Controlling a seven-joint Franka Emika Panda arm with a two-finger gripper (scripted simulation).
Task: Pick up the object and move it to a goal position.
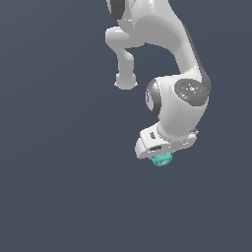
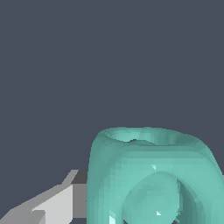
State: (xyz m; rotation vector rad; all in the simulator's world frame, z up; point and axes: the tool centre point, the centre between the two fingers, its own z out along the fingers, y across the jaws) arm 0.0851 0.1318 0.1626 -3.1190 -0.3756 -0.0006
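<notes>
One grey finger (image 2: 52, 203) shows in the wrist view, lying right beside the teal-green object (image 2: 151, 175), which fills the frame's corner next to it; whether the two touch cannot be told. No second finger shows, so whether the fingers are clamped on the object or standing apart from it cannot be told either.

Seen this close, the object is a rounded, bumpy lump with a hollow rim on one face and a ring-like opening on another, a smooth bulge showing inside the ring. It looks about as wide as it is tall, with no clear long axis, and the rimmed face tilts partly toward the camera. No label, brand or writing shows on it.

From the exterior view, the object (image 1: 162, 159) is a small teal shape directly under the white hand of the arm (image 1: 173, 110), partly hidden by the hand's body. The gripper (image 1: 161, 156) points down toward the plain dark slate-blue background, which shows no edge or marking.
</notes>
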